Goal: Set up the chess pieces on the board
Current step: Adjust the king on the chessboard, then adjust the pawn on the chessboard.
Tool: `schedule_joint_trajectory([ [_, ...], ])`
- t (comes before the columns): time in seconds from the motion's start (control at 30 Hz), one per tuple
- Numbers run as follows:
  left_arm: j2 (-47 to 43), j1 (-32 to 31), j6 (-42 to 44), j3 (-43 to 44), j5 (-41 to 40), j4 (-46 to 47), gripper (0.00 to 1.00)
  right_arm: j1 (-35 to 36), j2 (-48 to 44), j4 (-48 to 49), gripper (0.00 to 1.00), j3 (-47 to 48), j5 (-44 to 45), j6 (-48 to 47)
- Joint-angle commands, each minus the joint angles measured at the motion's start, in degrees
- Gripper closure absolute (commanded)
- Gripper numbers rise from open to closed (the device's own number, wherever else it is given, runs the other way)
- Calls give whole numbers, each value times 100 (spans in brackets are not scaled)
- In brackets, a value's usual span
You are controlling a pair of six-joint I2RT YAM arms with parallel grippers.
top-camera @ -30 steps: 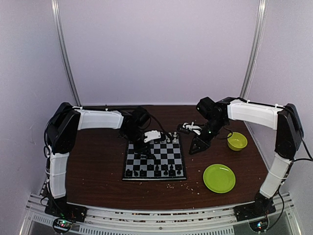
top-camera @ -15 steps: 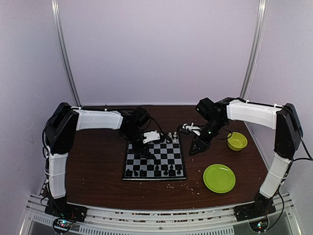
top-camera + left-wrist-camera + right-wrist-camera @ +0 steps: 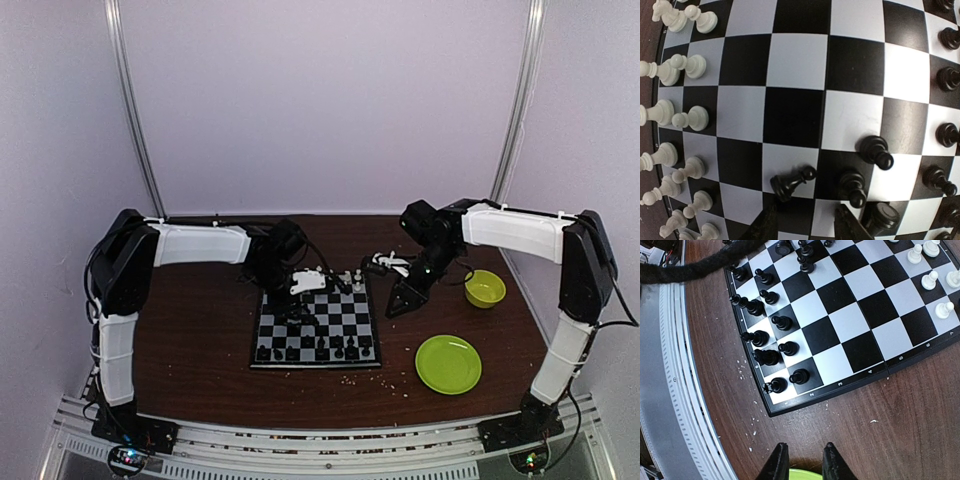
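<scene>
The left gripper (image 3: 807,227) is spread, with nothing between its fingers, and hangs low over the board (image 3: 797,62). Just beyond its fingertips a black pawn (image 3: 792,181) lies tipped on its side. Other black chess pieces (image 3: 875,151) stand just beside it toward the board's black end, and white chess pieces (image 3: 687,117) line the opposite edge in two rows. From above, the left arm (image 3: 200,243) stretches to the board's far-left part, wrist bent down.

The right gripper (image 3: 802,462) shows a narrow gap between its fingers and grips nothing. It is above the table (image 3: 900,420), just off the board's right edge. A sliver of green plate (image 3: 800,474) shows between its tips. The right arm (image 3: 510,230) folds in from the board's right.
</scene>
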Motion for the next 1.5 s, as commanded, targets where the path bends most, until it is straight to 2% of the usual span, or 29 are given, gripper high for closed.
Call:
schedule_joint_trajectory([
  [0.0,147,-25,273,272,-11,-21,59,-28,65,-116,76,153,-102,-74],
  [0.2,376,-19,86,663,184,-173,59,-28,44,-128,76,156,-75,-83],
  [0.43,239,-11,-196,602,517,-34,59,-28,62,-142,76,164,-75,-90],
  [0.73,120,7,-1387,755,647,-30,56,-28,42,-162,76,173,-71,-91],
  [0.97,-137,-203,-3377,340,-105,762,57,-29,33,-167,76,177,-75,-92],
  [1.13,-255,-420,-4437,93,-803,1139,57,-28,58,-173,76,181,-97,-92],
  [1.3,-153,-452,-4675,84,-1140,1188,57,-28,64,-185,76,183,-102,-96],
  [1.47,28,-424,-4998,379,-1351,832,58,-28,64,-192,76,186,-93,-91],
])
